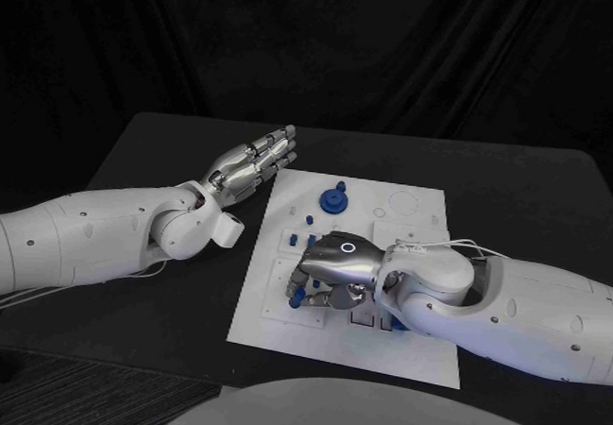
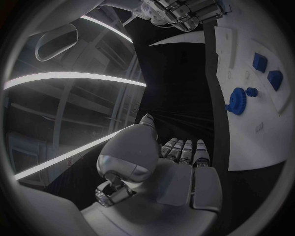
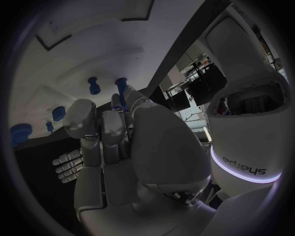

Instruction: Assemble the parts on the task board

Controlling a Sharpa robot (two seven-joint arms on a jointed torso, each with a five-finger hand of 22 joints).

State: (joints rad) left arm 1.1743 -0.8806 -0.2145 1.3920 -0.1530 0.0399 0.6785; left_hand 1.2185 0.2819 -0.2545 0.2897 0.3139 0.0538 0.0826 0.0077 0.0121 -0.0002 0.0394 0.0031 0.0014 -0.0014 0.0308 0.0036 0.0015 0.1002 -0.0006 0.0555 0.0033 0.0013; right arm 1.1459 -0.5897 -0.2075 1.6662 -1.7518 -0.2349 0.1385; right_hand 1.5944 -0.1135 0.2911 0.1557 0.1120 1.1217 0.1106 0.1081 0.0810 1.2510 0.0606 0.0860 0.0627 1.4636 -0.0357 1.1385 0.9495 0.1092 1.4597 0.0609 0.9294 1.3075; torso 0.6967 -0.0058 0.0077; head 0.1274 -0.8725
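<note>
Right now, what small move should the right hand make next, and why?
Probably open the fingers a little: the right hand is curled down over small blue parts on the task board, and its fingers are already closed on one. The left hand is open beside the board.

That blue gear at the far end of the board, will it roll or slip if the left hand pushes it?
The blue gear seems to lie flat on the board, so it probably slides rather than rolls. It looks like rigid plastic, likely light. Its raised knob may offer a grip.
</note>
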